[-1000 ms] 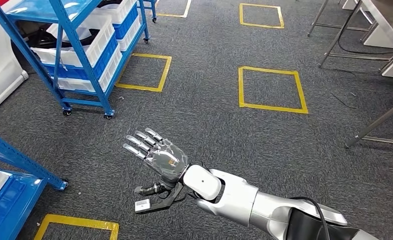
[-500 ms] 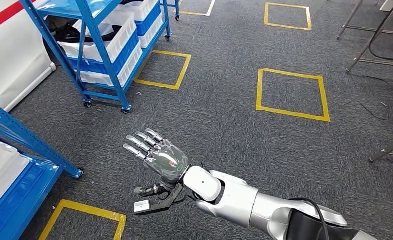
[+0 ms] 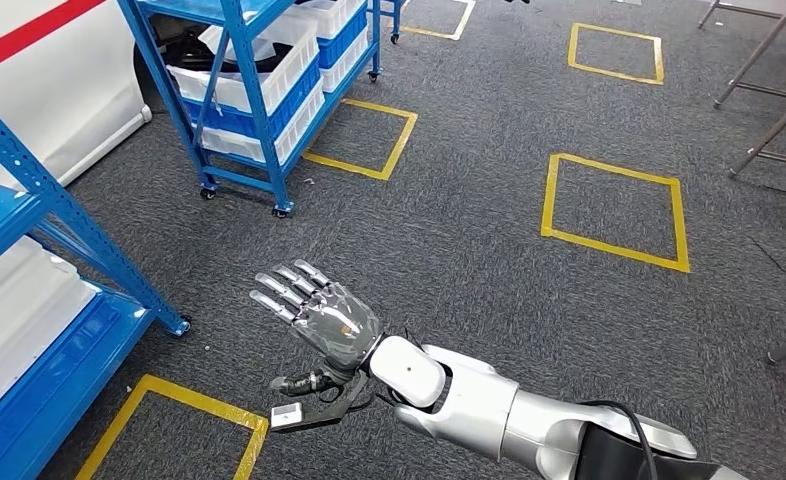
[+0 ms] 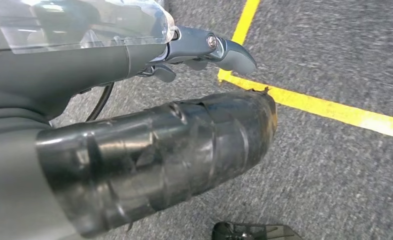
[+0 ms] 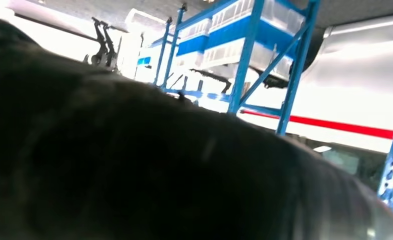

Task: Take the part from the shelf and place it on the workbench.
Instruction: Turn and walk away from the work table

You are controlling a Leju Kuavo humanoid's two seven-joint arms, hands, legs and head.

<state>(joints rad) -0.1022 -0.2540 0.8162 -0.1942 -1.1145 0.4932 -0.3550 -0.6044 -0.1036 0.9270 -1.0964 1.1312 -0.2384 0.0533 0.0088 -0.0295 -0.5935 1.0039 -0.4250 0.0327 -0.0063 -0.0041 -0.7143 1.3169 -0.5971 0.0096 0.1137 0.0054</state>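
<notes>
Head view: the right hand (image 3: pixel 319 318) reaches forward with fingers spread, holding nothing, probably ready for the blue shelf (image 3: pixel 259 95) ahead, where the part should lie in the white bins (image 3: pixel 269 50).

Left wrist view: the left hand (image 4: pixel 149 125) hangs over the carpet; whether it grips anything, I cannot tell.

An industrial workshop or warehouse floor: grey carpet (image 3: pixel 489 230) marked with yellow taped squares (image 3: pixel 614 210) ahead of the right hand (image 3: pixel 319 320), a wheeled blue steel shelf rack (image 3: pixel 259 90) stacked with white and blue bins (image 3: pixel 259 75) beyond it, and metal bench legs (image 3: pixel 769 120) off to its far right.
</notes>
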